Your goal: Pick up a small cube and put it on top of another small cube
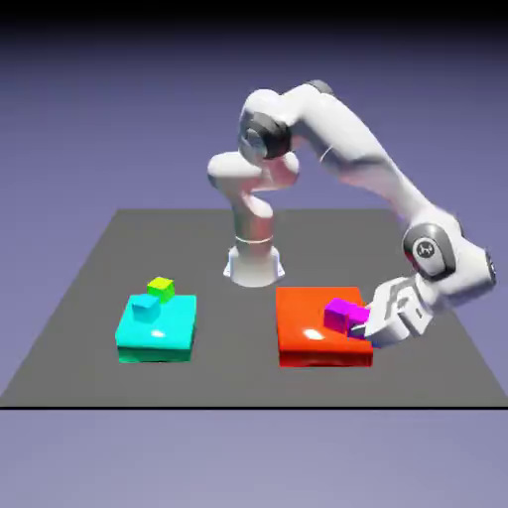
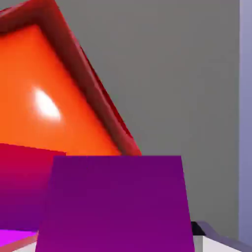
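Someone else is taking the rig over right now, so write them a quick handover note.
Gripper: shut on a magenta cube, at the edge of the red block.
Other magenta cube: on the red block, right beside the held one.
Done: one cube is gripped.
Left: lift it, bring it over its twin, set it on top and let go.
Not part of this job: the cyan block with a small cyan cube on it, and the yellow-green cube.
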Controlling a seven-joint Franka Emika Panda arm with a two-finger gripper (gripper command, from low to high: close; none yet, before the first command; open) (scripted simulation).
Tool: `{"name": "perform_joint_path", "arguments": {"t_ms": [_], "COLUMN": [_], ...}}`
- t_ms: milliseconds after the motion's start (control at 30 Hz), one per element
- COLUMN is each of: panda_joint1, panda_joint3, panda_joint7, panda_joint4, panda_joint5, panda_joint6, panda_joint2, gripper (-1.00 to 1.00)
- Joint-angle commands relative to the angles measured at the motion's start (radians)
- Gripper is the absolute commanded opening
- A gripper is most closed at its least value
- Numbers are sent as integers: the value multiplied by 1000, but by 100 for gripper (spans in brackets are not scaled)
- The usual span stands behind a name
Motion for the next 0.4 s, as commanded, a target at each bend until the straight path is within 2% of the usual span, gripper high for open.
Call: {"name": "perform_joint_path", "arguments": {"t_ms": [0, 100, 267, 300, 367], "panda_joint1": [-12, -24, -79, -79, -68], "panda_joint3": [17, 35, 21, 21, 24], "panda_joint7": [25, 52, 75, 75, 70], "panda_joint4": [-26, -52, -224, -224, -188], "panda_joint5": [40, 84, 59, 59, 64], "panda_joint6": [-18, -37, 114, 114, 82], "panda_joint2": [-36, -74, -91, -91, -87], "gripper": [-100, -100, -100, 100, 100]}}
